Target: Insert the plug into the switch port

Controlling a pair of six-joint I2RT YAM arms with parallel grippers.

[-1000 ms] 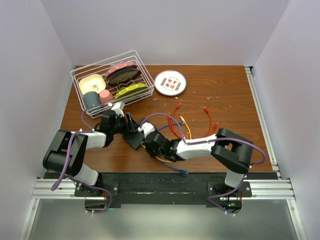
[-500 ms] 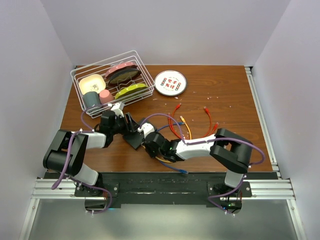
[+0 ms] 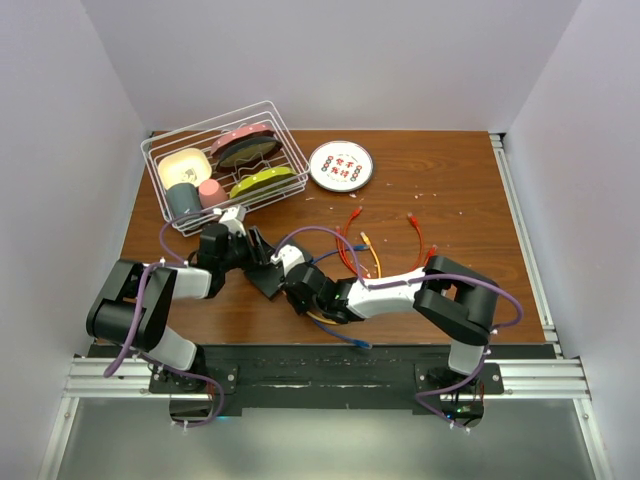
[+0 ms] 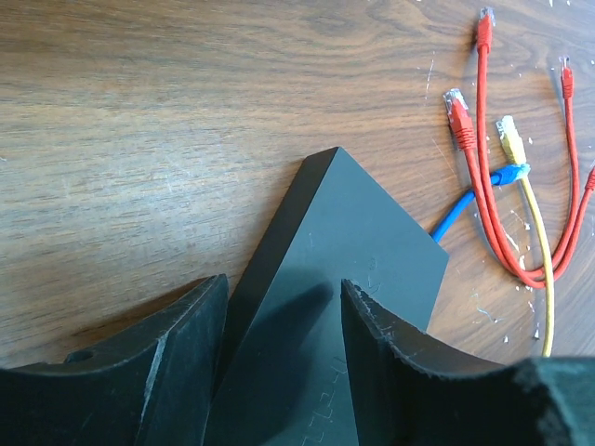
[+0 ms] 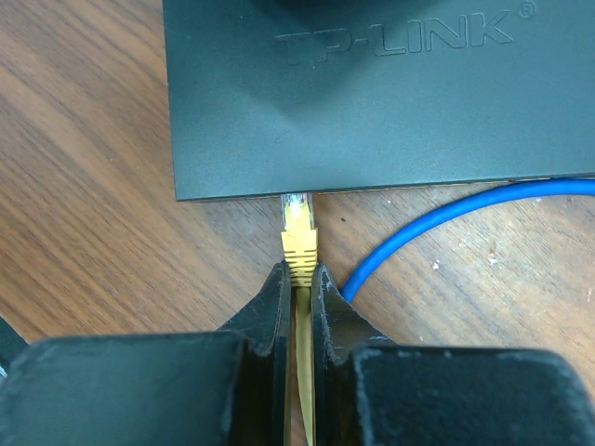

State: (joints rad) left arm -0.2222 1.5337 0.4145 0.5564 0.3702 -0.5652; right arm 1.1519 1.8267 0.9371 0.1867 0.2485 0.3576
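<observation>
The right arm has crept in toward the switch (image 3: pixel 266 277) over the last second. Its wrist sits closer to the black box than it did a moment ago, while the left arm has hardly budged. That brings the plug to the doorstep. In the right wrist view the right tool (image 5: pixel 297 279) is pinched narrow on the yellow plug (image 5: pixel 298 232), just behind its boot, and the clear tip is touching the switch's near edge. It doesn't look seated yet; most of the plug body is still showing outside the housing, so I'd say the push home is still to come.

Over on the other side, the left tool (image 4: pixel 284 283) stands part-way open around the switch, one finger on its side wall and the other on its top face. That looks like a steadying grip. The switch lies on the worktop (image 5: pixel 84 186) between the two arms, with a blue cable (image 5: pixel 446 218) curving out from under its edge.

The lid reads "TP-LINK" in raised letters. The white plate (image 3: pixel 341 166) at the back carries red characters, too small to read.
</observation>
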